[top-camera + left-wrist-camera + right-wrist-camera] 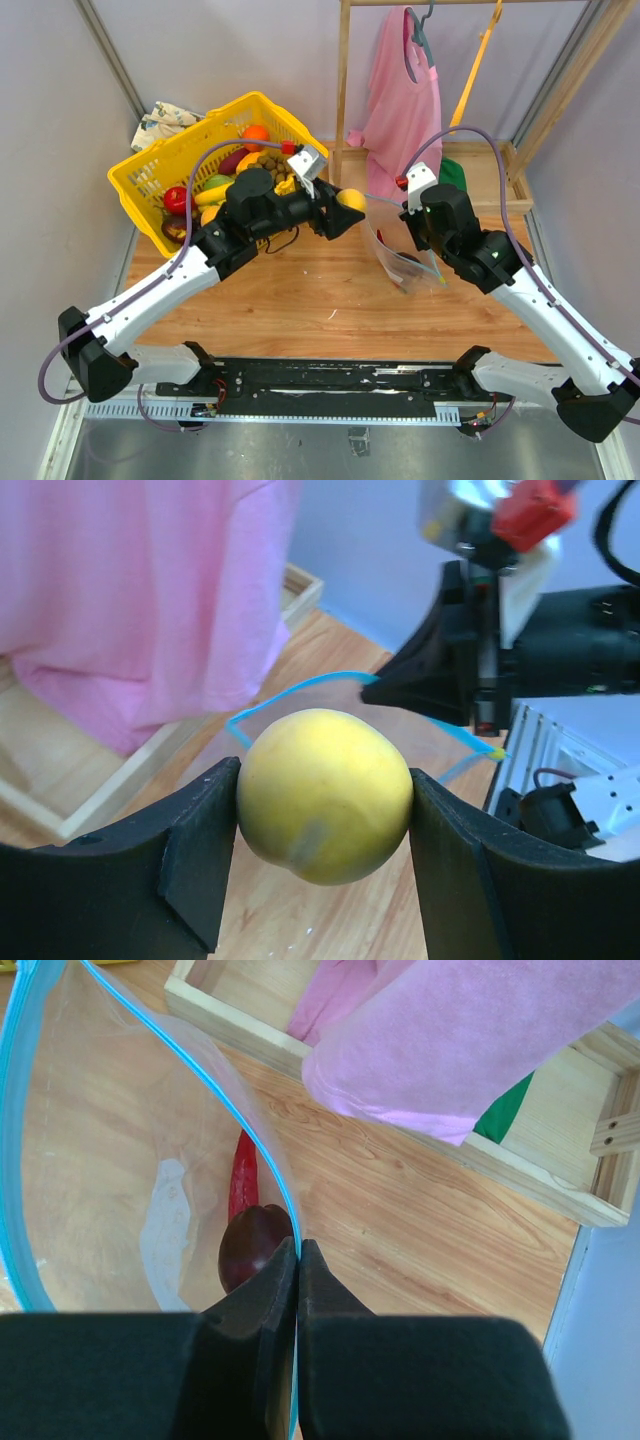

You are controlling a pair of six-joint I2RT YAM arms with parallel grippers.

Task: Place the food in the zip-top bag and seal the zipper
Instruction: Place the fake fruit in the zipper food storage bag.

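1. The left end effector (343, 207) squeezes a round yellow fruit (325, 795) between its two fingers. The fruit is up in the air, not on the counter (300, 290).
2. The right end effector (298, 1260) is pinched tight on the top edge of the zip-top bag (400, 248). It holds the bag up with its mouth open.
3. The zipper (205, 1075) is the thin blue strip. It bends into a wide loop, so the mouth is a big hole.
4. A red chili (243, 1175) and a dark purple fruit (250, 1250) lie inside the bag, near the bottom.
5. In the top view, the bag's mouth is at about 3 o'clock from the yellow fruit – very near, but not touching.
6. In the left wrist view, the blue loop sits just behind the fruit, at 12 o'clock.
7. The left arm is the one to go in, I think – straight ahead and then let go over the hole.
8. More food waits in the yellow basket (150, 168), at 9 o'clock from the left end effector.
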